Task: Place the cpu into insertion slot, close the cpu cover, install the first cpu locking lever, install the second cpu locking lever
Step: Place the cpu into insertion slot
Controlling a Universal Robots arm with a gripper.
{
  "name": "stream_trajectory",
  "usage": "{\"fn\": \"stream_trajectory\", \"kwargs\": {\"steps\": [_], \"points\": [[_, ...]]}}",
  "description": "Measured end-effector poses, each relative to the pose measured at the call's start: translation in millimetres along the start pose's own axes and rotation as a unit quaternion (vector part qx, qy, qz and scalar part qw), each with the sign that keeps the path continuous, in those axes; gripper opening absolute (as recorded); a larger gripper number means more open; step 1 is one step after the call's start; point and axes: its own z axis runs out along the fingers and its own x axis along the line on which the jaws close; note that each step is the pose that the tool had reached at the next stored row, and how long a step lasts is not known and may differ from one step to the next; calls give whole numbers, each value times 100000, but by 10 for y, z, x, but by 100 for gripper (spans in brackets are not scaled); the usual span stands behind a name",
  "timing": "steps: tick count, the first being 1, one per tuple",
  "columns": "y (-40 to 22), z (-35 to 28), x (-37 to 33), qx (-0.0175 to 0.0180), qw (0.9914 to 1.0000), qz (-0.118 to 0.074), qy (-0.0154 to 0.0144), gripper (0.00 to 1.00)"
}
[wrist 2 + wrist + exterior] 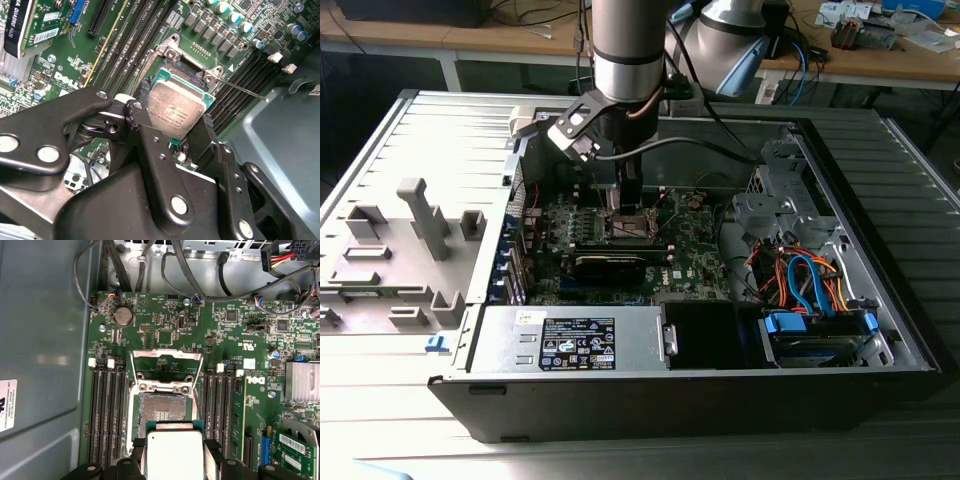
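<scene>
My gripper (175,449) is shut on the cpu (175,456), a flat silvery square pinched by its edges between two black fingers (212,455). In the first wrist view the chip hangs over one edge of the insertion slot (162,409), whose dark pin field lies mostly uncovered. The cpu cover (165,354), a thin silver frame, stands swung open at the slot's far side. In the second wrist view the cpu (177,102) sits tilted in the gripper (174,116) just above the socket, and a thin wire lever (245,90) sticks out sideways. In the exterior view the gripper (625,208) reaches down into the open computer case.
Black memory slots (107,410) flank the socket on both sides. A round coin battery (123,316) and black cables (200,270) lie beyond it, with a finned silver heatsink (302,381) beside it. The case holds a power supply (590,340) and coloured drive cables (810,280). Grey fixtures (420,215) stand outside.
</scene>
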Motion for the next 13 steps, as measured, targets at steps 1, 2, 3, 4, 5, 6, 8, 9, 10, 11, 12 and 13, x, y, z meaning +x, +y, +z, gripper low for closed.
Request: {"fn": "stream_trajectory", "kwargs": {"steps": [1, 2, 3, 4, 5, 6, 8, 9, 10, 11, 12, 13], "points": [[0, 2, 0, 0, 100000, 4, -2, 55], [0, 5, 0, 3, 100000, 3, -2, 55], [0, 8, 0, 1, 100000, 4, -3, 55], [0, 10, 0, 0, 100000, 1, -2, 55], [0, 12, 0, 2, 100000, 4, -2, 55], [-1, 15, 0, 0, 100000, 2, -3, 55], [-1, 18, 0, 1, 100000, 2, -2, 55], [-1, 20, 0, 2, 100000, 0, -2, 55], [-1, 24, 0, 1, 100000, 4, -2, 55], [-1, 25, 0, 0, 100000, 4, -1, 55], [-1, 27, 0, 0, 100000, 4, -2, 55], [-1, 29, 0, 1, 100000, 2, -1, 55]]}}
